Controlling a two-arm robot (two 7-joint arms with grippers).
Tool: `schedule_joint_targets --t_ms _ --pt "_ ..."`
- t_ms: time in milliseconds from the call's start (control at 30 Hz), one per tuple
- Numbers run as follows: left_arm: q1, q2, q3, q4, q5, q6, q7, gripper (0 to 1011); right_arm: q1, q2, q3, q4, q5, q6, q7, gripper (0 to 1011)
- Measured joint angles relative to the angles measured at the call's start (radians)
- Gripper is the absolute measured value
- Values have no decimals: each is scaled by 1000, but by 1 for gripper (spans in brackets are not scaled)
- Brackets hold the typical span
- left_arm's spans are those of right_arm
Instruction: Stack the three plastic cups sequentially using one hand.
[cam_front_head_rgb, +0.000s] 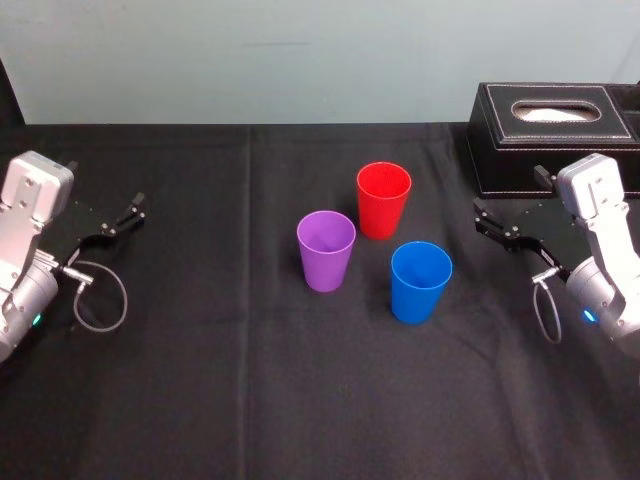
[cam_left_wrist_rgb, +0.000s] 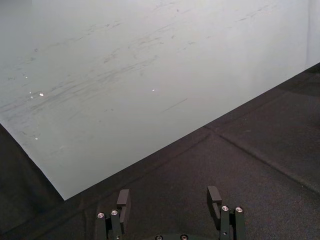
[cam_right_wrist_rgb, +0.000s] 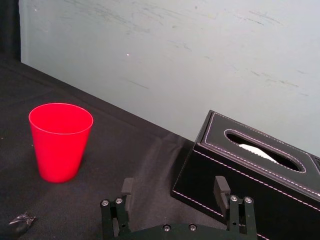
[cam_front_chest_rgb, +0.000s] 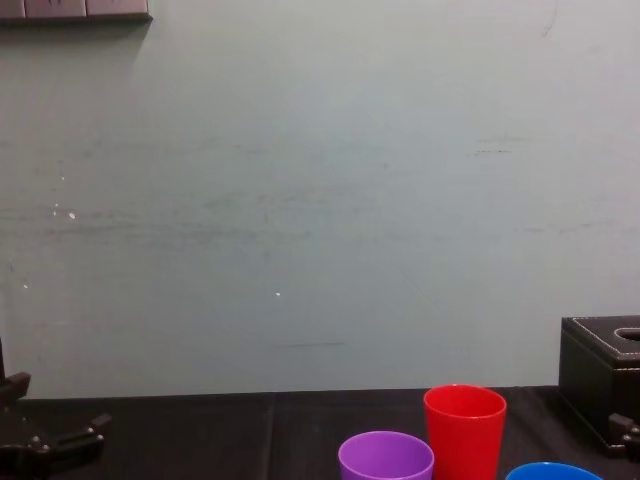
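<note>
right end effector (cam_front_head_rgb: 483, 220) hangs open and empty, just beside the black box (cam_front_head_rgb: 550, 140). blue cup (cam_front_head_rgb: 421, 281), red cup (cam_front_head_rgb: 384, 198) and purple cup (cam_front_head_rgb: 326, 250) stand upright, apart, mid-surface (cam_front_head_rgb: 250, 400). left end effector (cam_front_head_rgb: 120, 215) sits open, empty, far left.

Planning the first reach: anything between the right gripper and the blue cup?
Nothing visible. The right gripper, open, sits right of the blue cup with only black cloth between them. The black box is behind the gripper; the red cup stands off that line. The left gripper is parked far left.
</note>
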Motion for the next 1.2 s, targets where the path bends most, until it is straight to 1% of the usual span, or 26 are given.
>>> schedule_joint_targets --t_ms 1200 --pt "0 0 0 0 0 0 0 1005 0 0 0 0 0 0 0 1004"
